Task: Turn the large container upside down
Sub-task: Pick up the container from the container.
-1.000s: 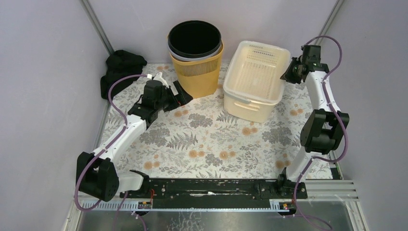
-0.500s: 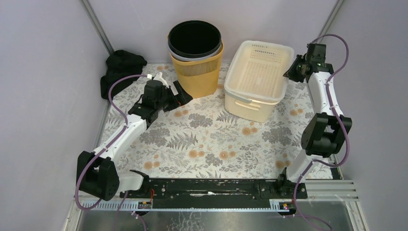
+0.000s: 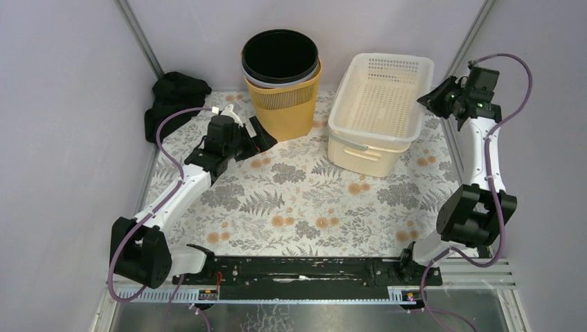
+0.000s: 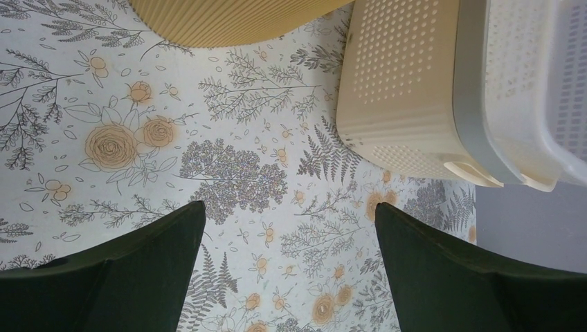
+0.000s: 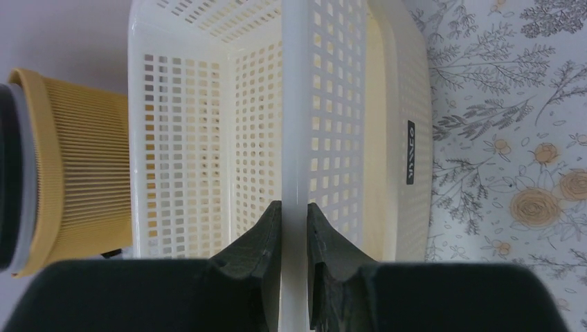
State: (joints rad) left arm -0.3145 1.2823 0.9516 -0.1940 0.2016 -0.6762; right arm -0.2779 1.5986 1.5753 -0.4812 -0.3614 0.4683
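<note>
- Now the right gripper (image 5: 294, 207) is clamped on the large container's (image 3: 377, 104) rim, at its 3 o'clock side.
- That side has risen in the last second, so the container tilts at the table's (image 3: 304, 200) 1 o'clock and the flip looks underway.
- Left gripper (image 4: 291, 228) hangs with its fingers apart near the yellow bin (image 3: 284, 111).

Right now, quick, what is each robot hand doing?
Left gripper: jaws open, holding nothing.
Right gripper: jaws shut on the rim of the white basket.

Floral-patterned counter (image 3: 297, 200), yellow ribbed bin (image 3: 284, 107) upright at back centre, cream perforated basket (image 3: 377, 104) just right of it, tilted, lower edge seemingly touching the counter, dark cloth (image 3: 173, 97) bunched back left
</note>
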